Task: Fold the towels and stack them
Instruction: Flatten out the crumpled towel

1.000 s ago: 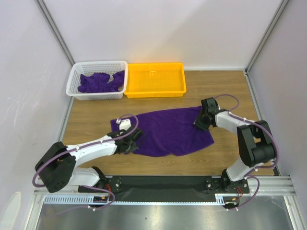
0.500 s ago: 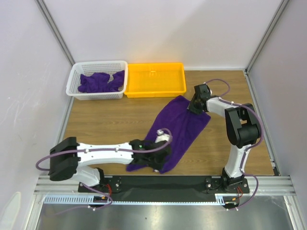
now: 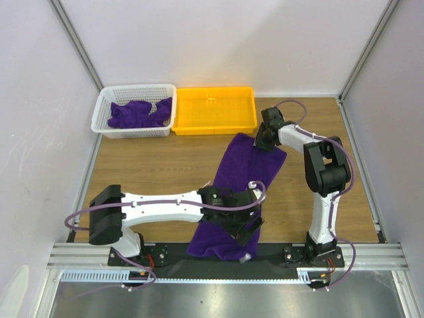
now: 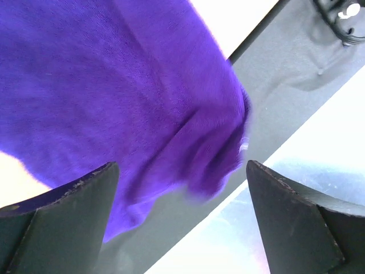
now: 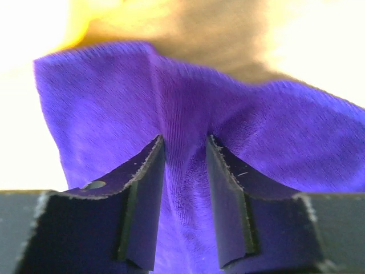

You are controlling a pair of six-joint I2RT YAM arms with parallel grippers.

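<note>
One purple towel (image 3: 242,169) lies stretched out in a long strip from just in front of the yellow tray down to the table's front edge. Its near end (image 3: 215,244) drapes over the black rail. My left gripper (image 3: 250,228) hovers over that near end, open, with nothing between its fingers; in the left wrist view the towel (image 4: 142,85) lies below the wide-apart jaws of the left gripper (image 4: 181,165). My right gripper (image 3: 264,142) is at the far end, and in the right wrist view the right gripper (image 5: 184,140) stands part open astride a raised fold of the towel (image 5: 102,103).
A white basket (image 3: 103,109) at the back left holds more crumpled purple towels (image 3: 136,114). Beside it on the right stands the yellow tray (image 3: 215,109), with nothing in it. The black rail (image 3: 165,255) runs along the front edge.
The left gripper dragged the towel's near end right and toward the front edge, then opened and let go. The right gripper carried the far end back toward the tray.
</note>
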